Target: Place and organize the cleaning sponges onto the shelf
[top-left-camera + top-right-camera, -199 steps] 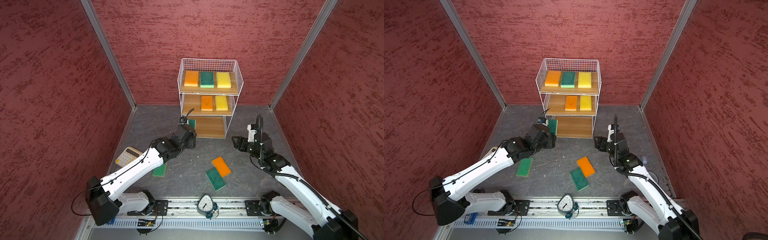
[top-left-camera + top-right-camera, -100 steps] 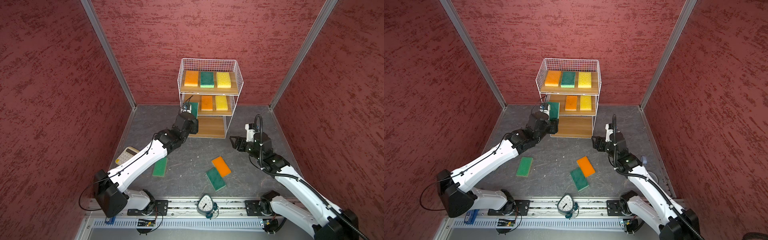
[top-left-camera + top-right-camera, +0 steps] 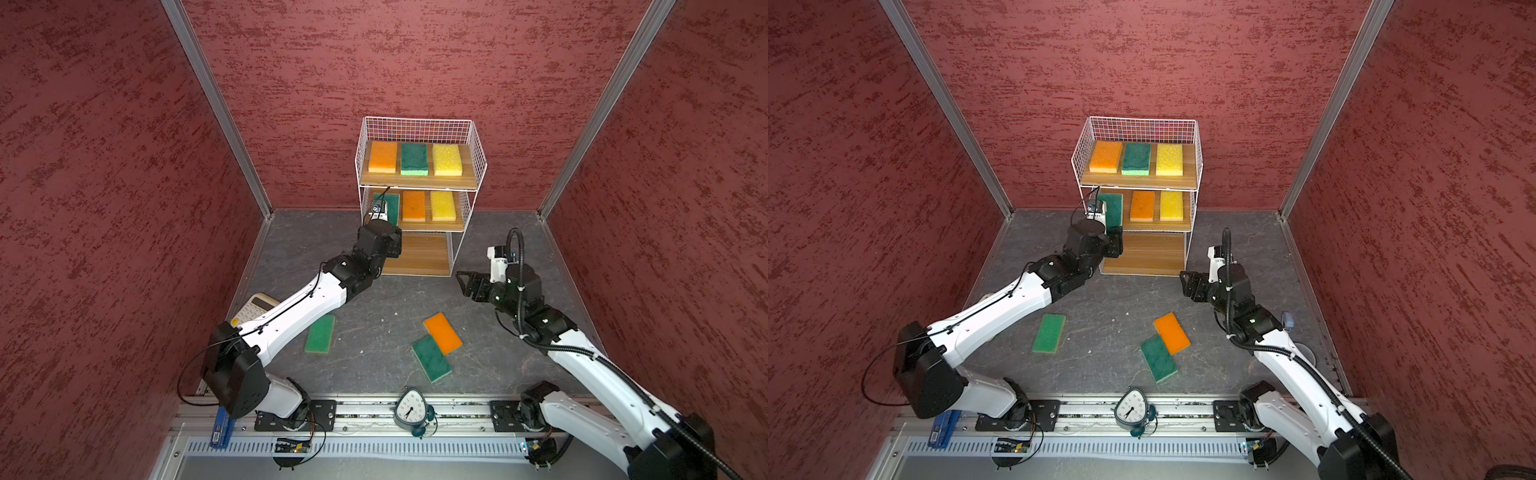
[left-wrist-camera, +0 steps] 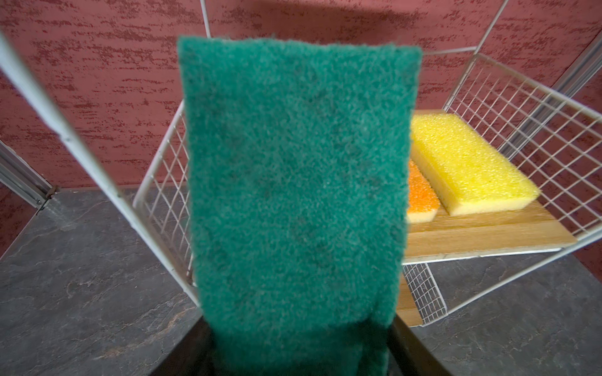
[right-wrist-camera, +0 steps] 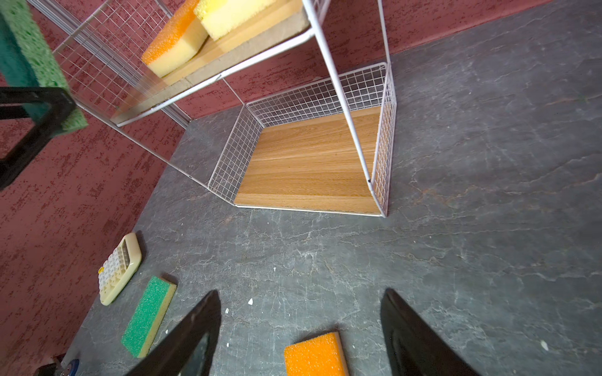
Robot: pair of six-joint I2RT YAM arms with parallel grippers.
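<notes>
Shelf point(image 3: 417, 181) is worrying me: left pincer point(image 3: 1113, 237) is clamping a green sponge point(image 4: 293, 195) just beside its wire post point(image 4: 81, 156) at the middle tier, might be snagging. It's holding three sponges point(image 3: 414, 159) up top, two in the middle, bottom bare. Right pincer point(image 3: 464, 282) is hanging open, empty.

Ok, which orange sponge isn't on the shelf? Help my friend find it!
From the white wire shelf at the back wall, look down the dark floor toward the clock. The orange sponge lies flat there beside a dark green sponge, the only orange one off the shelf.
</notes>
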